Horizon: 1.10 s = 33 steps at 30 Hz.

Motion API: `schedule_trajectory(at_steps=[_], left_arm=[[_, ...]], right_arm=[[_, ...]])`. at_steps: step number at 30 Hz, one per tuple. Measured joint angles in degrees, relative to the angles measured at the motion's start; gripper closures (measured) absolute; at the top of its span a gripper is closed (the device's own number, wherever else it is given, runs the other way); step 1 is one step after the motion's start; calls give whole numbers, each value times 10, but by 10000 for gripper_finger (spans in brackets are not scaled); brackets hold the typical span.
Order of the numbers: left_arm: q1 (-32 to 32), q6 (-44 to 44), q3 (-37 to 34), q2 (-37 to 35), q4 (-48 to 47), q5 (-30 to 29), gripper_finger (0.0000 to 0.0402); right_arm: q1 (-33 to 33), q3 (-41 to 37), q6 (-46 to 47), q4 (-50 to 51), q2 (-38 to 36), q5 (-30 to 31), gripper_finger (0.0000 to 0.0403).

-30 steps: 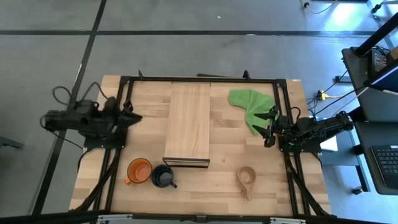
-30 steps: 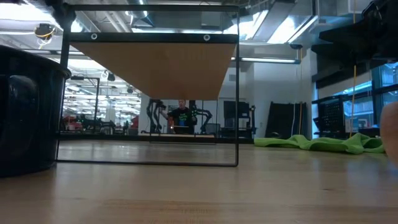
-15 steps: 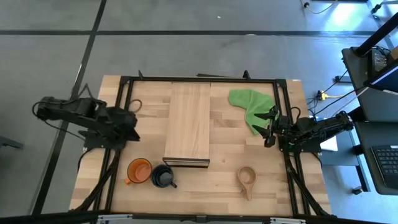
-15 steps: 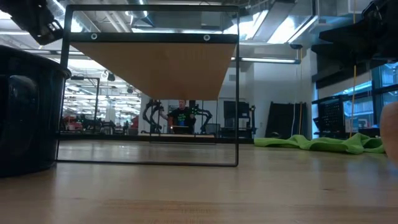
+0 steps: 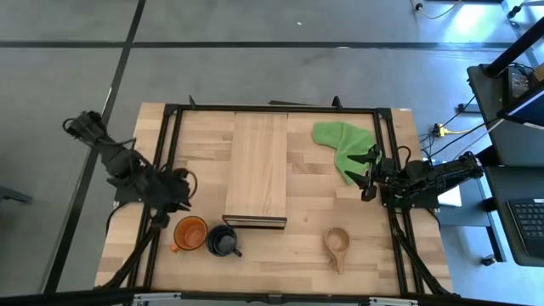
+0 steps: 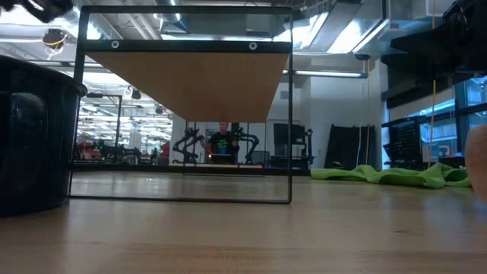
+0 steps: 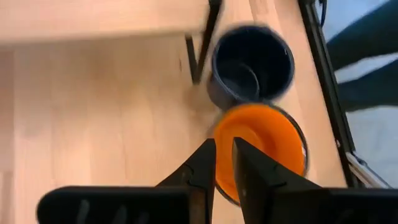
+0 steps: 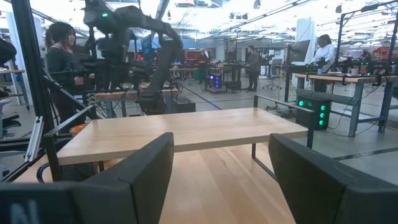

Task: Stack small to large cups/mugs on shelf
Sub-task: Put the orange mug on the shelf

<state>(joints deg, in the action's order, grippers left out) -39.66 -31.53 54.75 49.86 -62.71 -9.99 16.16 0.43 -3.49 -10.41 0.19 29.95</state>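
The orange mug (image 5: 189,233) and the dark navy mug (image 5: 223,242) stand side by side on the table near its front edge, at the left. Both also show in the left wrist view: orange mug (image 7: 264,146), navy mug (image 7: 252,62). The wooden cup (image 5: 337,245) stands at the front right. The shelf (image 5: 257,167) stands mid-table on thin black legs. My left gripper (image 5: 176,190) hangs above the table just beyond the orange mug, fingers (image 7: 204,165) close together, empty. My right gripper (image 5: 367,175) is open and empty at the right edge.
A green cloth (image 5: 342,146) lies at the far right, next to my right gripper. A black frame (image 5: 272,108) runs round the table. The low view shows the navy mug (image 6: 30,137) close at its left and the shelf's underside (image 6: 190,84). People stand in the room behind.
My left gripper has gone toward the table's near edge, from beside the shelf's left side to a spot just beyond the orange mug. It has also turned, from pointing toward the shelf to pointing toward the mugs. My right arm has kept still.
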Motion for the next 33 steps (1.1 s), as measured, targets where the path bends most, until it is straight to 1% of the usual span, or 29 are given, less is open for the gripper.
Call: schedule_trajectory(at_steps=[4,7,9,11,18,21,24,29,33], left_arm=[[-82,-85,-1,51,-42,-37,354],[-113,-113,-6,92,-55,-68,354],[-113,-125,-6,116,-55,-79,352],[-113,-141,-6,130,-54,-80,341],[-113,-187,-6,143,-49,-90,269],[-113,-201,-6,144,-45,-90,247],[-113,-204,-7,154,-38,-90,241],[-113,-205,-24,180,-19,-85,243],[-113,-205,-34,187,-11,-85,243]], right_arm=[[0,0,0,0,0,0,140],[0,0,0,0,0,0,140],[0,0,0,0,0,0,140],[0,0,0,0,0,0,140],[0,0,0,0,0,0,140],[0,0,0,0,0,0,140],[0,0,0,0,0,0,140],[0,0,0,0,0,0,140],[0,0,0,0,0,0,140]])
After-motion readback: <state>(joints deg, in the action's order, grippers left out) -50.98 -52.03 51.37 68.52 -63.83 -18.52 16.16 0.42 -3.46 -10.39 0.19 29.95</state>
